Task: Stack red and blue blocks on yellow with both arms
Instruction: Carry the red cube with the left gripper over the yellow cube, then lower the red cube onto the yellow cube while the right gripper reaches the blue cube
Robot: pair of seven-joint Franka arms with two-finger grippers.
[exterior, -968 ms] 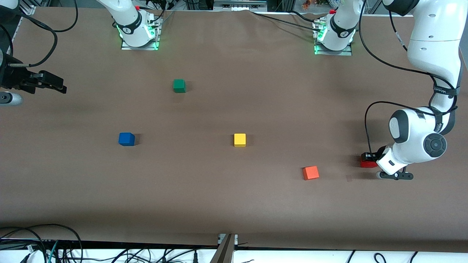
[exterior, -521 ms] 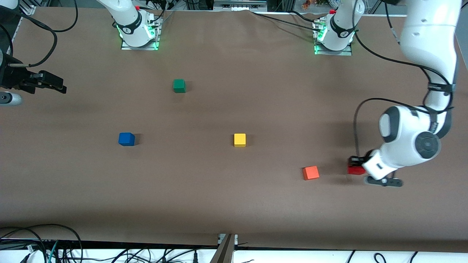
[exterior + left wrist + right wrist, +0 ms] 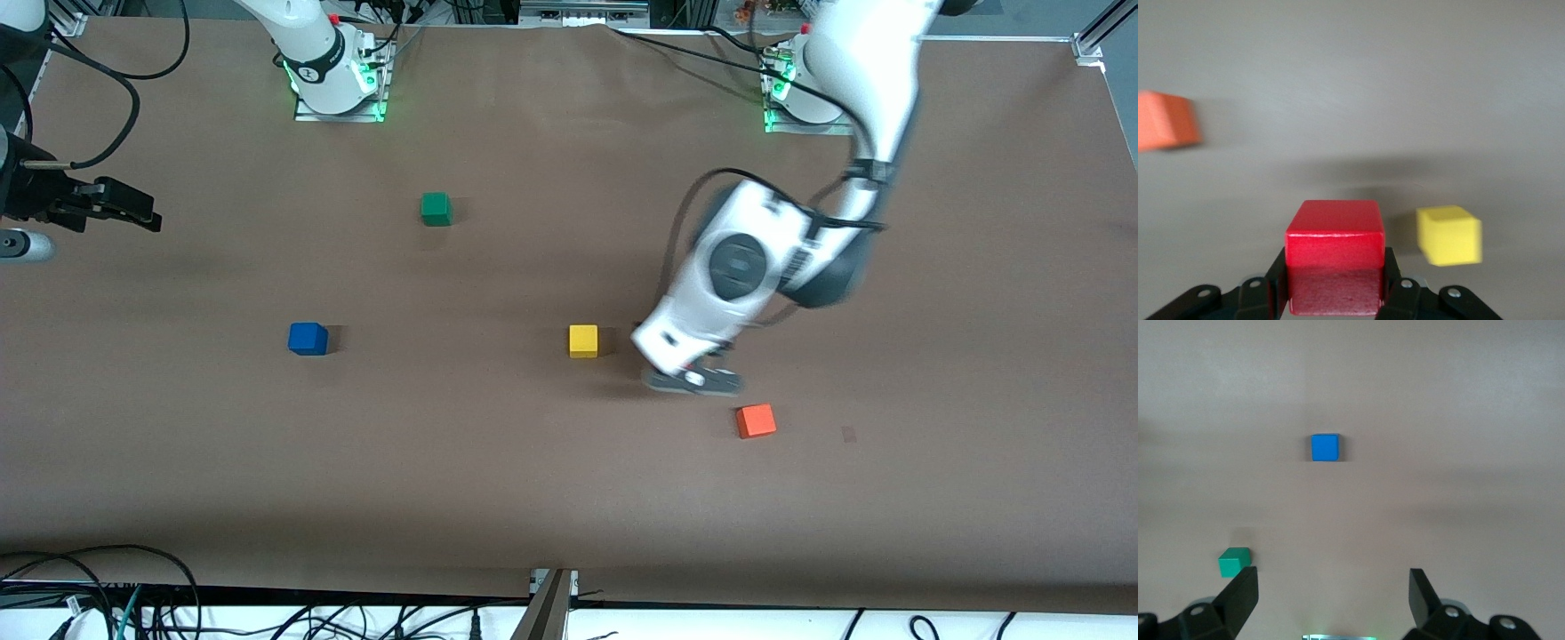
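Brown table: I count blue block, green cube, yellow cube, orange cube. My left gripper, apparently airborne beside yellow, clamps red block. Right gripper waits agape at the right arm's end.

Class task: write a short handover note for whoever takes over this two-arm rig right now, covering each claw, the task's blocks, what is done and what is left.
Left claw: shut on the red block, in the air over the table beside the yellow block.
Right claw: open, empty, waiting at the right arm's end of the table.
Blue block: on the table toward the right arm's end, untouched.
Yellow block: on the table, nothing on it.
Done: red block picked up.
Left: set red on yellow, then pick blue and stack it on top.
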